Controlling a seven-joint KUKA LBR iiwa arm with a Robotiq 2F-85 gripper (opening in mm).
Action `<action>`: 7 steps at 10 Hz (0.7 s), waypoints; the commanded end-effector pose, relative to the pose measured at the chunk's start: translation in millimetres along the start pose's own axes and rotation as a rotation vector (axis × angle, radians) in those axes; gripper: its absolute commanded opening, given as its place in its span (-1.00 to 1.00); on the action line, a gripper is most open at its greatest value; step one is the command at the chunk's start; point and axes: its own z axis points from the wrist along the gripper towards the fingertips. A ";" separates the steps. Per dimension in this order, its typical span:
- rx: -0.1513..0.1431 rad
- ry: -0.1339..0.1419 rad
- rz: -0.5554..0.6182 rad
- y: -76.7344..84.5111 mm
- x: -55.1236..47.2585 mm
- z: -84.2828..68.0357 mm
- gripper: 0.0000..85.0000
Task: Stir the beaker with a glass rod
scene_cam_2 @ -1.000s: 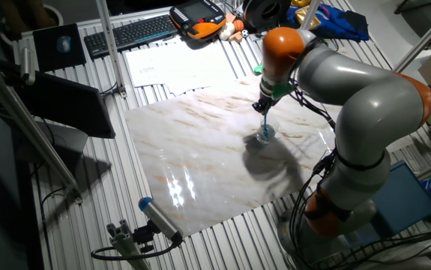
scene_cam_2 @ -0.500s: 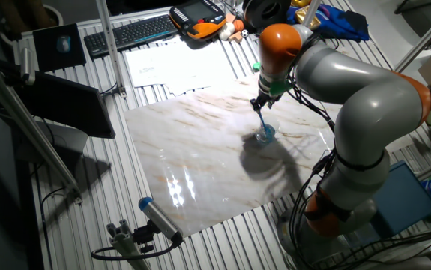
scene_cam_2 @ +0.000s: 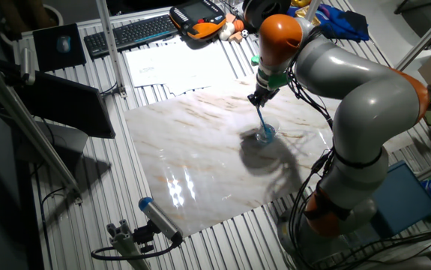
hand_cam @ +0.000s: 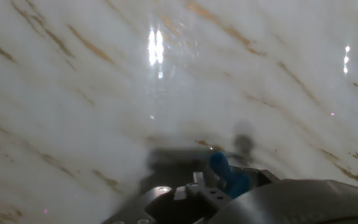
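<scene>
The beaker (scene_cam_2: 265, 135) is a small clear glass cup with a bluish base, standing on the marble slab (scene_cam_2: 200, 165) right of its middle. The glass rod (scene_cam_2: 261, 118) is a thin blue stick, tilted, its lower end in the beaker and its upper end in my gripper (scene_cam_2: 258, 100). The gripper is partly open, closing on the rod, above and slightly left of the beaker. In the hand view a blurred blue shape (hand_cam: 227, 175), apparently the rod's upper end, shows by the gripper body; the beaker is not in that view.
A grey-white tube with a blue cap (scene_cam_2: 159, 219) lies at the slab's front left corner beside a clamp (scene_cam_2: 125, 236). Papers (scene_cam_2: 178, 64), a keyboard (scene_cam_2: 129, 31) and an orange pendant (scene_cam_2: 200, 19) lie behind the slab. A blue pad (scene_cam_2: 402, 196) lies at the right.
The gripper has shifted slightly left and back with the rod's top, so the rod leans more; its lower end stays in the beaker, which has not moved.
</scene>
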 end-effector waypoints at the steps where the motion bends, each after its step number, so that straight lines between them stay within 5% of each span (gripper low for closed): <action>1: 0.000 -0.003 0.011 5.1 -0.8 -1.2 -1.00; 7: -0.004 -0.013 0.042 17.1 2.7 -5.1 -1.00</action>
